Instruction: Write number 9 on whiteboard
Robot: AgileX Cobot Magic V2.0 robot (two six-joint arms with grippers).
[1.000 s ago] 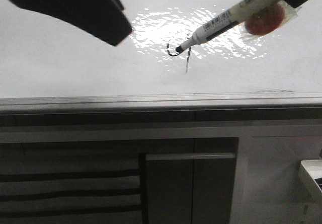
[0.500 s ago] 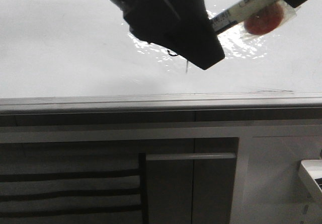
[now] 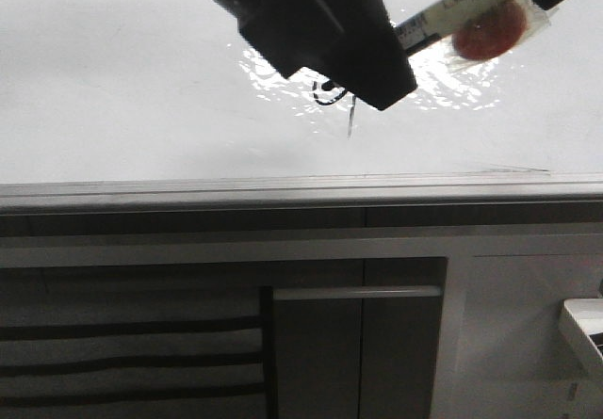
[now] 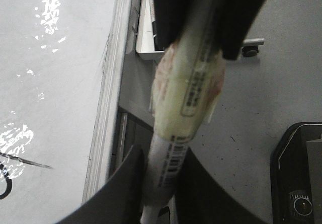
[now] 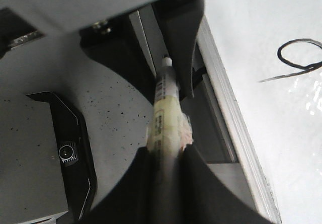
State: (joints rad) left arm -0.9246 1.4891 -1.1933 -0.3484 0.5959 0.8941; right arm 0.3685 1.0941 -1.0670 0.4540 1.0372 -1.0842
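Number 9 [image 3: 337, 102]: on whiteboard [image 3: 122, 89], in the glare patch, toward the grey near edge; loop partly hidden, tail points down at that edge. Marker [image 3: 443, 12] slants up-right from it. Left hand [image 4: 160, 183] and right hand [image 5: 163, 176] each pinch a marker.

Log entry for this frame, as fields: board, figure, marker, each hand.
board: whiteboard, lying flat, with a bright glare patch
figure: number 9, tail clear; loop partly hidden by the left arm in the front view
marker: marker, tip hidden in the front view
right: right hand shut on the marker
left: left hand, fingers close on either side of the marker; grip unclear
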